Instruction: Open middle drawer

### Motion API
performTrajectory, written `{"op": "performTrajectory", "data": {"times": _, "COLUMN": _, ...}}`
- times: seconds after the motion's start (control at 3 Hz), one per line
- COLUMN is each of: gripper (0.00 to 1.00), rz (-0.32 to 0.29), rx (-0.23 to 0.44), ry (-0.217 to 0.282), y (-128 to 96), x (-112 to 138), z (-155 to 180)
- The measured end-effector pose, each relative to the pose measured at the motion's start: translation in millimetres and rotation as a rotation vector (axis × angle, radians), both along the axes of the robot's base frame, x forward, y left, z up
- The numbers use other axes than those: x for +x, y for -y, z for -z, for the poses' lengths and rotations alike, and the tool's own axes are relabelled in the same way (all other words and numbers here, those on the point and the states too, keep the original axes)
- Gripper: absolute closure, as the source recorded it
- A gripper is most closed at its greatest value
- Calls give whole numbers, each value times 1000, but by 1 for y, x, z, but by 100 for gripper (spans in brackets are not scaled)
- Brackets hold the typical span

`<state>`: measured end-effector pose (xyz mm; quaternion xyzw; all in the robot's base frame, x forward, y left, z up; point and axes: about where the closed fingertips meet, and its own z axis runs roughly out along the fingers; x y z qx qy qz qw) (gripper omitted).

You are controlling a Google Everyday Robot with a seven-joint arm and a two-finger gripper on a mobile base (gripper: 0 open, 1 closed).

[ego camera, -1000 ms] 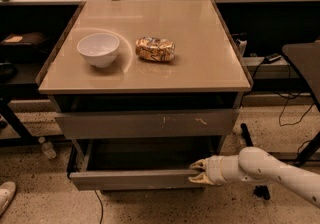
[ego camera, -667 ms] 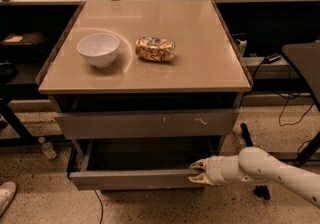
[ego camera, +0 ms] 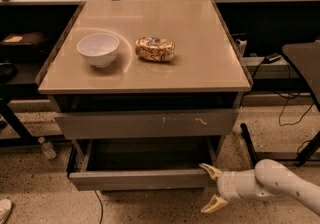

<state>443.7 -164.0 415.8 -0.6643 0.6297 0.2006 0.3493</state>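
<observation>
The middle drawer (ego camera: 140, 179) is the low grey front with no handle. It stands pulled out, and its shallow grey tray (ego camera: 145, 155) shows inside. My gripper (ego camera: 212, 188) is at the drawer's front right corner, just off its edge. Its pale fingers (ego camera: 210, 170) are spread apart and hold nothing. The upper finger lies close to the drawer's right end and the lower one hangs below it. My white arm (ego camera: 280, 185) comes in from the lower right.
Above is a taller grey front with pale scratch marks (ego camera: 145, 123). The tabletop (ego camera: 200, 63) carries a white bowl (ego camera: 98, 48) and a snack bag (ego camera: 155, 49). A bottle (ego camera: 47, 148) lies on the floor at left. Cables and a dark stand leg (ego camera: 250, 143) are at right.
My gripper has come off the drawer's right front edge, moved slightly right and down, and its fingers have spread wider. The drawer has stayed pulled out.
</observation>
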Motion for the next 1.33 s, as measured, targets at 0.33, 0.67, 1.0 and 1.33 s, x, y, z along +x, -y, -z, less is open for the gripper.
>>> {"op": "performTrajectory", "data": {"times": 0.33, "gripper": 100, "rz": -44, "rx": 9, "ry": -29, "y": 11, "x": -39, "z": -10}}
{"op": "performTrajectory", "data": {"times": 0.67, "gripper": 100, "rz": -91, "rx": 10, "ry": -36, "y": 10, "x": -66, "z": -20}}
{"op": "performTrajectory", "data": {"times": 1.0, "gripper": 100, "rz": -145, "rx": 18, "ry": -28, "y": 6, "x": -94, "z": -32}}
{"op": "performTrajectory", "data": {"times": 1.33, "gripper": 100, "rz": -200, "rx": 19, "ry": -10, "y": 10, "x": -137, "z": -44}}
